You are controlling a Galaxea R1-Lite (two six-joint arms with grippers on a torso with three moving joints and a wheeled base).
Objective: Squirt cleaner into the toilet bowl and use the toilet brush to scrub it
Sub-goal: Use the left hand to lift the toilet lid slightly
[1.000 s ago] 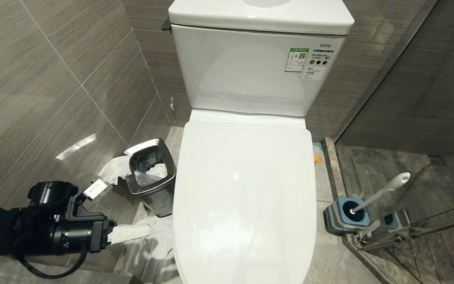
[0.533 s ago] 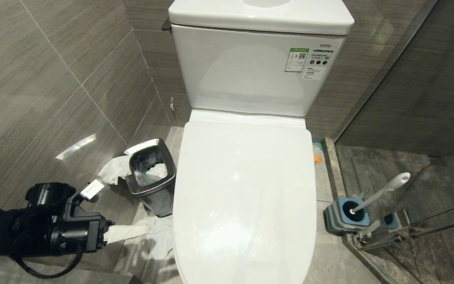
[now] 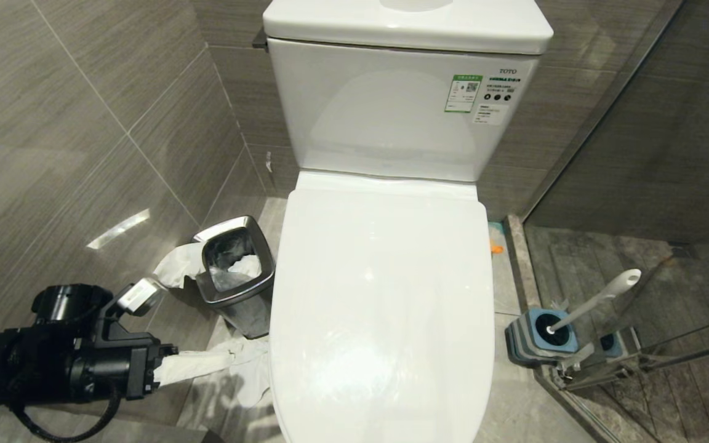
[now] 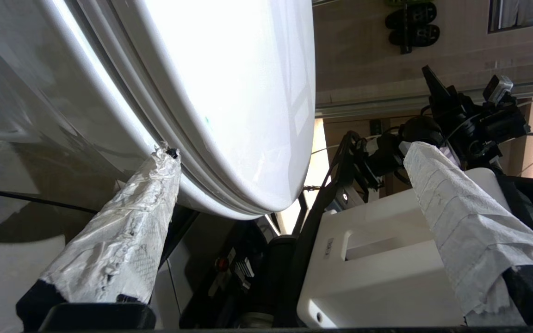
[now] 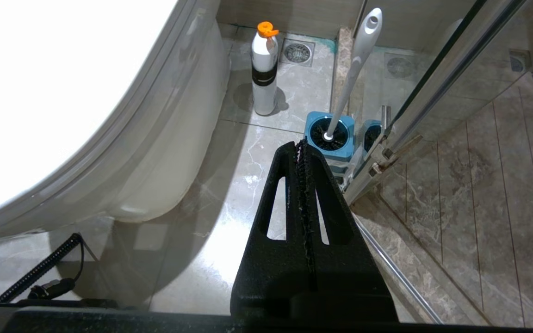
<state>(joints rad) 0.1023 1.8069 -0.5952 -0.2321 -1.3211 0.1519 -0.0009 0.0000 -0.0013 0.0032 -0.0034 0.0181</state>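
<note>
One word can be read for certain: "TOTO", printed in grey on the upper right of the glossy white ceramic tank [image 3: 391,104], above a green-and-white sticker [image 3: 463,93] and a row of small black round marks whose print is too fine to read. Below it the smooth white lid [image 3: 382,307] lies shut over the toilet bowl [image 5: 155,175], so only the bowl's rounded outer wall shows. On the left, a square brushed-steel bin [image 3: 234,274] with crumpled white paper in it stands against the grey streaked wall tiles. The left hand [image 4: 289,162], its two fingers [image 4: 123,236] wrapped in white dimpled paper, stands wide apart and empty beside the lid's left edge, one wrapped tip right at the seam under the rim. The right hand [image 5: 304,148] is pressed together, black ribbed pads meeting, low beside the glass shower door [image 5: 456,69]. Just beyond it the toilet brush [image 5: 356,60], a slim white plastic handle with a rounded, holed tip, leans in its squarish blue holder [image 5: 330,138] on the marbled floor. The cleaner [image 5: 264,69], a white bottle with an orange angled cap and a dark band, stands upright near the bowl's base.
</note>
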